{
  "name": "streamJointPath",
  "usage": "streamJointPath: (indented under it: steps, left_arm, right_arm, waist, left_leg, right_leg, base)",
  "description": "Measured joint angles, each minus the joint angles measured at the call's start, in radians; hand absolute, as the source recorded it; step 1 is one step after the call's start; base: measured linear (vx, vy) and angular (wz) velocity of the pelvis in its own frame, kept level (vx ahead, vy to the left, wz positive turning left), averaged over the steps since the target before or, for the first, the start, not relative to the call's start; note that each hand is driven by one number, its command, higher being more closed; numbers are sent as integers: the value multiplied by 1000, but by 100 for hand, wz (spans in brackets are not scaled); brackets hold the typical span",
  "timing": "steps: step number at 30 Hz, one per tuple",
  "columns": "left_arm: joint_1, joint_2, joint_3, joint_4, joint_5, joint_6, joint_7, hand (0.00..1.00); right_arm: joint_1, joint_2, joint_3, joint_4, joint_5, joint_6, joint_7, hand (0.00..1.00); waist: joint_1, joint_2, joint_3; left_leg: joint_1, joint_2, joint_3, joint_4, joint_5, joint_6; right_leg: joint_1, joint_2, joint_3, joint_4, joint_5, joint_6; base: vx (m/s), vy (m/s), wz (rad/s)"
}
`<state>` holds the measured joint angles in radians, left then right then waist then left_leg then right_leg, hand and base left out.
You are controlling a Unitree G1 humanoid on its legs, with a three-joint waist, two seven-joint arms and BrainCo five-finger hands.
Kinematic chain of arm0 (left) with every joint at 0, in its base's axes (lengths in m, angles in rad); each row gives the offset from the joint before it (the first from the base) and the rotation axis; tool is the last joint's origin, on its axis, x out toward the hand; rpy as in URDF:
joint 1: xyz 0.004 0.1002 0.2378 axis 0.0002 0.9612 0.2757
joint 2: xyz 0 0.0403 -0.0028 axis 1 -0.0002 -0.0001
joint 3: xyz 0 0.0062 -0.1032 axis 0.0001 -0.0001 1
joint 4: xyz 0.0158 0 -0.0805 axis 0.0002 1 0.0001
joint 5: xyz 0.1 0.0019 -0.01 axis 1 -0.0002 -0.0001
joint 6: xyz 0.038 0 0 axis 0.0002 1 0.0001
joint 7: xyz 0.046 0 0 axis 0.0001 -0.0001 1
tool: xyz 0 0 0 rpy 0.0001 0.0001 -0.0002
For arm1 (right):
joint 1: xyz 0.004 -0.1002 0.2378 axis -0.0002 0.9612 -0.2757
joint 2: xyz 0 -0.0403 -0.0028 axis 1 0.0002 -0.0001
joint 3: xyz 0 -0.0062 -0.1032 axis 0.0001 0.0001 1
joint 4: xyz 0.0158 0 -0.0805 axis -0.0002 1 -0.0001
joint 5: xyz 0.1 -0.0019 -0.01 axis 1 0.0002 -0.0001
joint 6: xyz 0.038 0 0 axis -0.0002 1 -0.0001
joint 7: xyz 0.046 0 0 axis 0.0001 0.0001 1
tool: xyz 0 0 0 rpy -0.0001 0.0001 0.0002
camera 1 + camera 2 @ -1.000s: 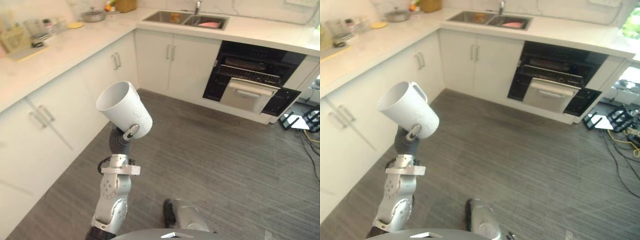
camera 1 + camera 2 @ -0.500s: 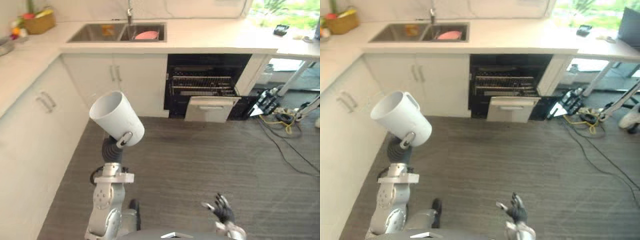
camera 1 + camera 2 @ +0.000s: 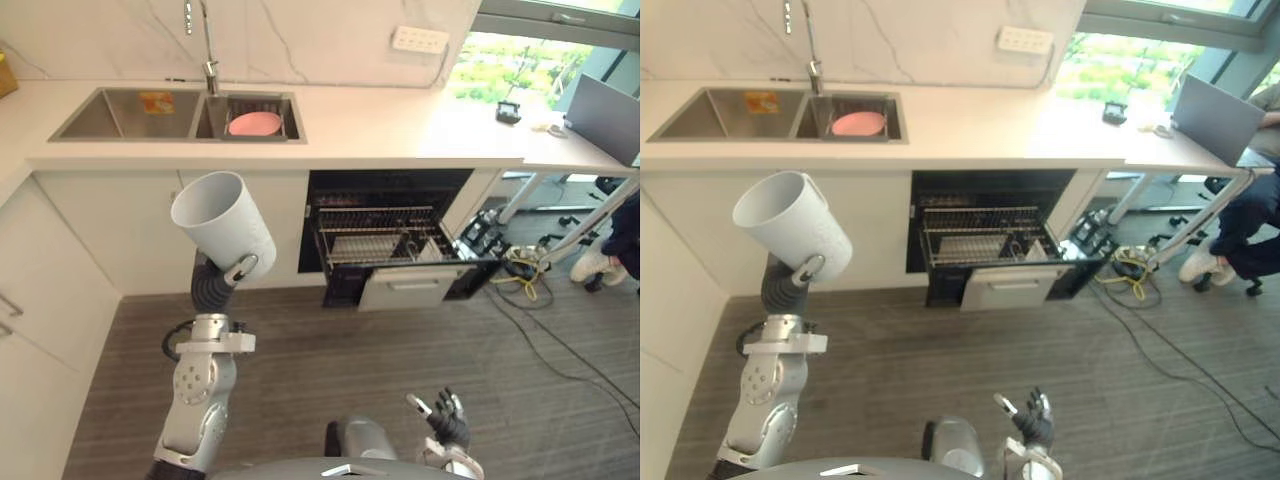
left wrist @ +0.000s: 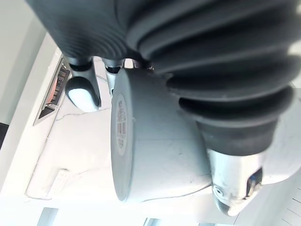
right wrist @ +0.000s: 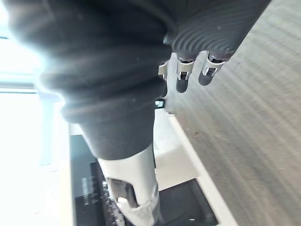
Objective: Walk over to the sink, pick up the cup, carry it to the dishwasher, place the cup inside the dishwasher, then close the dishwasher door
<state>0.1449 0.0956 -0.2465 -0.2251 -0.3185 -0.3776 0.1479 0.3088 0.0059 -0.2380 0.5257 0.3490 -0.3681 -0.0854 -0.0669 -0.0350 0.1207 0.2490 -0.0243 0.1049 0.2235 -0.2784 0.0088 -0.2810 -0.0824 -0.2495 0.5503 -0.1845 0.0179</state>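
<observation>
L forearm is standing upright; left hand point(image 3: 243, 269) is gripping the white cup point(image 3: 222, 220) from below, thumb curling on its wall, mouth tilting up & away. Open dishwasher point(image 3: 410, 288), rack point(image 3: 370, 245) out, is sitting ahead, R of that hand. Right hand point(image 3: 445, 420) is hanging low, fingers loosely spread, holding nothing.

You're in a kitchen: at the far wall a white counter point(image 3: 400, 125) holds a double sink point(image 3: 175, 113) with tap point(image 3: 208, 45), cabinets point(image 3: 110, 230) below, open dishwasher point(image 3: 390, 245) right of them.
</observation>
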Motion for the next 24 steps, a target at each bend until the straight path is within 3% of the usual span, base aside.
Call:
streamJointPath:
  steps: [1, 2, 3, 4, 6, 8, 9, 10, 12, 14, 16, 17, 18, 19, 22, 24]
  left_arm:
    - [15, 0, 2, -12, 1, 0, -3, 100]
    - [35, 1, 7, -39, 1, 0, -4, 100]
    - [49, -19, 10, -38, 2, -14, -7, 100]
    - [63, -37, 4, -39, 6, -15, -7, 100]
    - [48, -41, -33, -43, 10, -16, -7, 100]
    - [39, -57, -68, -52, 10, -16, -12, 100]
    - [46, -66, -85, -76, 10, -17, -17, 100]
    - [47, -70, -93, -84, 11, -19, -21, 100]
    - [47, -83, -113, -108, 29, -28, -21, 100]
    - [47, -93, -118, -111, 29, -33, -16, 100]
    - [48, -95, -129, -110, 31, -34, 4, 100]
    - [51, -95, -134, -110, 49, -34, 17, 100]
    - [58, -98, -137, -110, 50, -34, 23, 100]
    - [76, -89, -143, -109, 50, -35, 24, 100]
    - [75, -77, -151, -109, 66, -34, 35, 100]
    - [73, -72, -157, -109, 67, -33, 41, 100]
  right_arm:
    - [13, -2, -2, -64, 1, -6, -32, 0]
    - [23, -4, 0, -123, 3, -8, -53, 0]
    - [24, -25, 0, -161, 7, -9, -73, 0]
    - [10, -34, -3, -202, 9, -6, -92, 0]
    - [4, -29, -31, -355, 10, -6, -150, 0]
    - [6, -18, -106, -484, 16, -9, -217, 0]
    - [14, -13, -140, -550, 15, -19, -258, 0]
    - [18, -12, -153, -577, 12, -32, -280, 0]
    - [13, -20, -186, -656, -2, -70, -359, 0]
    - [-12, -22, -199, -693, -2, -75, -399, 0]
    - [-30, -23, -186, -727, -2, -74, -424, 0]
    - [-29, -21, -178, -744, -1, -72, -437, 0]
    - [-27, -20, -170, -750, -2, -71, -447, 0]
    - [-27, -4, -153, -750, -1, -65, -457, 0]
    - [-21, 40, -81, -799, -2, -39, -460, 0]
    - [-12, 44, -53, -819, -1, -38, -458, 0]
  waist:
    - [-2, -4, 0]
    - [-6, -24, -5]
    - [4, 3, -5]
    - [6, 35, -12]
    - [4, 63, -3]
    - [7, 69, 15]
    - [12, 75, 16]
    - [15, 73, 17]
    - [39, 69, 14]
    - [57, 69, 13]
    - [61, 65, 11]
    - [60, 62, 10]
    - [64, 59, 4]
    - [68, 44, -31]
    - [60, 2, -46]
    - [56, 0, -50]
  left_leg:
    - [47, -4, -7, 0, -37, -13]
    - [86, -14, -18, 4, -76, -17]
    - [116, 5, -22, 15, -117, -20]
    - [116, 34, -17, 44, -124, -26]
    - [65, 55, -15, 216, -105, -28]
    - [-112, 130, 19, 638, 43, -64]
    - [-199, 194, 63, 788, 23, -62]
    - [-232, 219, 82, 818, 5, -54]
    - [-313, 269, 121, 710, -71, -29]
    - [-321, 263, 108, 501, -86, -25]
    - [-323, 231, 32, 286, -64, -28]
    - [-320, 202, -43, 171, 10, -43]
    - [-306, 183, -68, 144, 83, -58]
    - [-276, 147, -76, 126, 79, -104]
    - [-227, 122, 16, 123, 49, -70]
    - [-195, 123, 48, 121, 30, -63]
  right_leg:
    - [9, 2, -27, -91, 101, -22]
    - [14, -2, -39, -121, 214, -71]
    - [16, 6, -54, -72, 148, -95]
    - [17, 25, -60, -48, 108, -95]
    - [48, 37, -67, -19, 21, -82]
    - [144, 54, -70, -61, -28, -79]
    - [208, 67, -67, -103, -41, -82]
    - [237, 68, -69, -122, -42, -78]
    - [320, 67, -12, -188, -47, -64]
    - [341, 62, 60, -219, -41, -53]
    - [347, 47, 133, -226, -40, -39]
    - [347, 34, 177, -226, -43, -8]
    - [344, 28, 208, -224, -51, 13]
    - [329, 10, 271, -230, -62, 46]
    - [337, -24, 365, -287, -3, 88]
    - [347, -27, 382, -293, 20, 105]
  base:
    - [766, -16, 31]
    - [676, -30, 15]
    - [648, -14, -9]
    - [576, -36, -10]
    - [535, -55, 13]
    - [529, -27, 17]
    - [456, 10, -4]
    - [447, 19, -29]
    - [414, 48, -71]
    - [445, 222, -121]
    - [355, 276, -118]
    - [198, 205, -89]
    - [340, 405, -123]
    - [234, 325, -98]
    - [175, 330, -97]
    - [73, 194, -84]
